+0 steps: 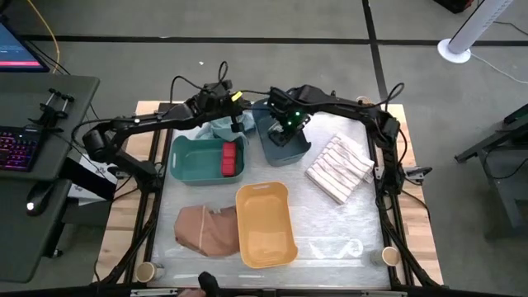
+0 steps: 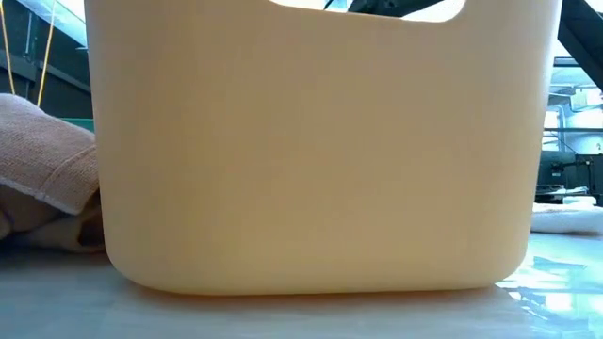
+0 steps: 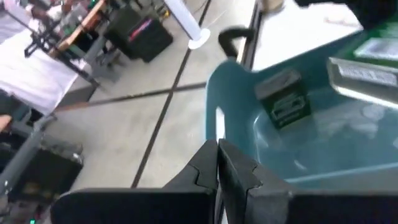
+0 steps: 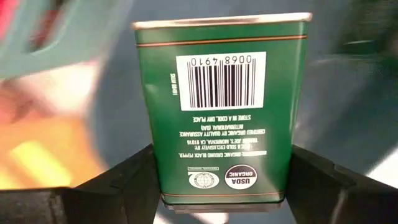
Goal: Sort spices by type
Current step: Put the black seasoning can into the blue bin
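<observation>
Right gripper [image 4: 221,180]: fingers [image 4: 124,180] clamp a green rectangular metal spice tin [image 4: 221,106], held over the blue plastic bin [image 1: 285,148]. Left gripper [image 3: 217,165]: fingers fully closed, empty, raised near that bin's left side. Red boxy spice tins [image 1: 228,159] sit in the green plastic bin [image 1: 194,161].

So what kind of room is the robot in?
Probably a robotics lab or workshop. The table stands on a bare grey floor with tape lines, a desk with a lit keyboard sits beside it, and a white fan base stands nearby.
</observation>
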`<control>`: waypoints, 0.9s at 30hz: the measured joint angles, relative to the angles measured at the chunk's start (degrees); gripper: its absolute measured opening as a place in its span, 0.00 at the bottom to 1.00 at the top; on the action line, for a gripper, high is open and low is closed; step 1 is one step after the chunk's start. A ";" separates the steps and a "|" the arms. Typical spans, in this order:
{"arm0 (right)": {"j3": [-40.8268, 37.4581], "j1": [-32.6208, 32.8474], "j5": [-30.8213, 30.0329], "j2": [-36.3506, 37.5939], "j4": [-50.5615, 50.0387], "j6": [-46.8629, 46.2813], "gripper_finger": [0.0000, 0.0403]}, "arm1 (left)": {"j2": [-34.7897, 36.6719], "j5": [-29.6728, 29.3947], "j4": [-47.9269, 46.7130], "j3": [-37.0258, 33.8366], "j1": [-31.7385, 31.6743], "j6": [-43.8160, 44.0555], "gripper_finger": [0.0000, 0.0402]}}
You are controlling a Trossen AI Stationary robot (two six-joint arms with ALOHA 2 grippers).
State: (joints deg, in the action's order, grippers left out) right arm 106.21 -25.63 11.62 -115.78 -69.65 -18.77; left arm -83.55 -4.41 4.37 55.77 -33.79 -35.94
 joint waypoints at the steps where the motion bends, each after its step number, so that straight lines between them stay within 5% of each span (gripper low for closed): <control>1: 0.00 0.00 2.79 0.21 -0.01 0.87 0.68 | 0.53 0.41 -0.06 0.00 0.58 0.02 0.00; 6: 0.00 0.18 16.56 0.38 -0.42 4.18 0.68 | 2.23 7.72 -2.94 -0.02 5.28 0.79 0.00; 19: 0.06 -3.15 18.39 5.75 -3.23 7.30 0.69 | 3.25 -0.86 -15.94 -0.21 11.64 -9.74 0.00; 27: 0.13 -5.27 29.38 11.68 -3.43 8.83 0.69 | 7.02 1.49 -1.10 -0.22 13.73 -13.61 0.02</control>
State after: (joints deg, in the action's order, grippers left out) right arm 106.34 -30.90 41.00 -104.11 -73.07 -9.93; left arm -76.53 -2.92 3.27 55.55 -20.06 -49.55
